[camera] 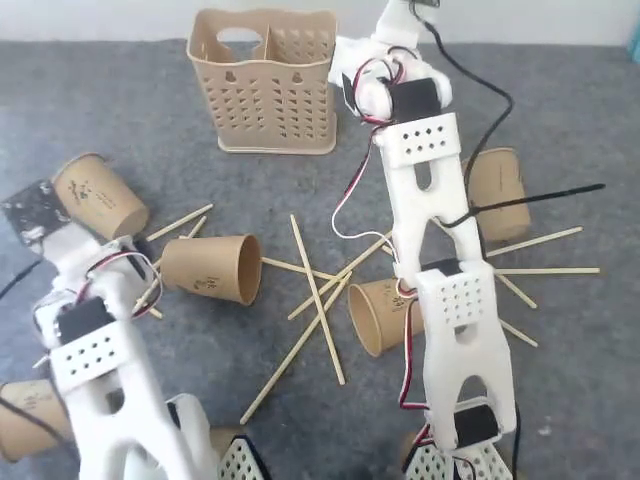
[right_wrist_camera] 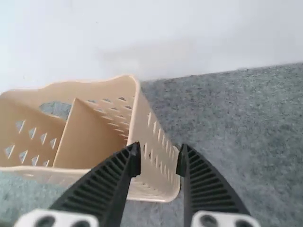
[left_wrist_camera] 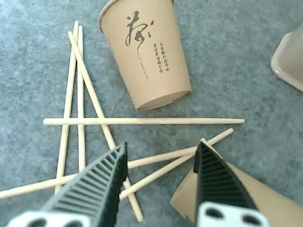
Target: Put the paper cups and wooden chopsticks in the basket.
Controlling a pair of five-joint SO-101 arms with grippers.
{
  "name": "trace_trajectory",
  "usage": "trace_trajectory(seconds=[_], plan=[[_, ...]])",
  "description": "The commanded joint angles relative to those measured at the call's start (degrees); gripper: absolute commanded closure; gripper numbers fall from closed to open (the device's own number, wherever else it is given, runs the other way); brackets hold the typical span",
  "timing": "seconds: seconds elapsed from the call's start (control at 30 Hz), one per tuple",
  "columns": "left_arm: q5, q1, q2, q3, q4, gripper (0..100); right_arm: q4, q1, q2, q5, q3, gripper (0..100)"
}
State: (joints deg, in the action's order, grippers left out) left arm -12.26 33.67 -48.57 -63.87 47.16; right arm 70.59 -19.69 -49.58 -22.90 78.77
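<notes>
At least five paper cups (camera: 210,268) and about a dozen chopsticks (camera: 318,300) lie loose; left gripper (left_wrist_camera: 161,156) gapes empty over crossed sticks, one cup just beyond; right gripper (right_wrist_camera: 158,158), slightly parted, empty, faces the one basket (right_wrist_camera: 94,127).

Basket (camera: 265,90): I see it at 12 o'clock on the table (camera: 570,110).
Chopsticks (camera: 316,288): scattered mid-table.
Paper cups (camera: 212,268): among them, from 9 to 3 o'clock.
My right gripper (right_wrist_camera: 158,158): just beside the basket, 1 o'clock.
My left gripper (left_wrist_camera: 161,158): over chopsticks, 9 o'clock.
</notes>
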Motion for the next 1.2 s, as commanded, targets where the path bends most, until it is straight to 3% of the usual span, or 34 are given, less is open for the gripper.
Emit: trace_trajectory(seconds=[0.0, 0.67, 0.77, 0.9, 1.17], plan=[[-0.62, -0.35, -3.52, -0.31, -2.29, 78, -2.15, -2.33, 0.22, -0.7, 6.59, 85.5], [-0.62, -0.44, -7.12, -3.56, -5.19, 78, -8.84, -2.51, -7.08, -0.35, 1.76, 86.1], [-0.62, -0.44, -7.38, -4.09, -5.27, 78, -8.31, -2.24, -7.43, 1.14, 1.41, 92.7], [-0.53, -0.53, -7.38, -4.35, -5.8, 78, -4.18, -2.77, -6.02, 7.3, 1.93, 99.3], [-0.62, -0.53, -7.38, -4.53, -6.33, 78, 5.32, -1.19, -1.1, 7.47, 5.19, 99.1]])
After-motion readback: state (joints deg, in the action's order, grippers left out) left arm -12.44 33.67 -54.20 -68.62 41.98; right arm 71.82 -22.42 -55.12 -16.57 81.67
